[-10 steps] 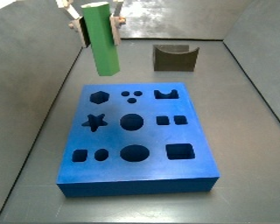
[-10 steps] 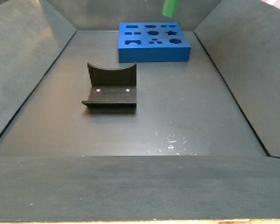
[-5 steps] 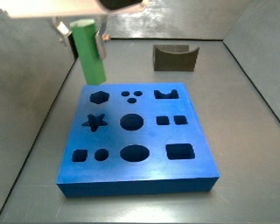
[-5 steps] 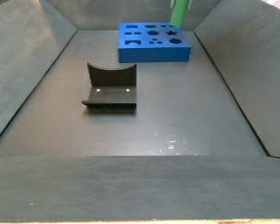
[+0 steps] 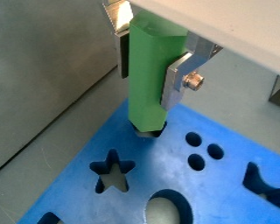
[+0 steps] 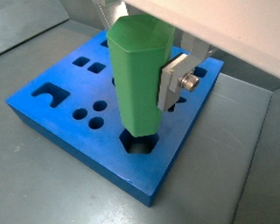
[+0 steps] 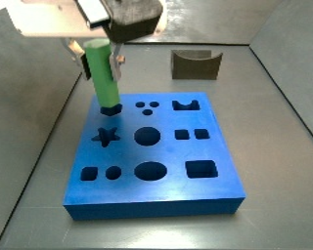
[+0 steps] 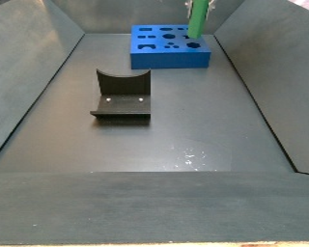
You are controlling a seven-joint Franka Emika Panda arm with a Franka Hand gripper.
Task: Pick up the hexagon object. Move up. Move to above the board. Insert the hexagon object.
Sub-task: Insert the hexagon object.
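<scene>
On the dark floor sits the board (image 7: 153,151) — the gripper (image 6: 149,74) above its corner pinches the upright hexagon (image 6: 140,74), whose lower end hovers just above the hexagon hole (image 6: 139,143).

Enclosure: dark grey matte floor (image 8: 183,125), boxed in by plain grey walls on the left (image 8: 22,77) and right (image 8: 266,68). In a side view the far wall (image 7: 218,20) looks lighter and mottled, with the tool (image 7: 102,61) hanging in front of its left part. Pale specks glint on the floor (image 8: 189,154) near the front. A dark, grained ledge (image 8: 144,207) runs across the front edge. Fixture (image 8: 121,96) stands on the floor. Light is even and diffuse, with no hard shadows.
</scene>
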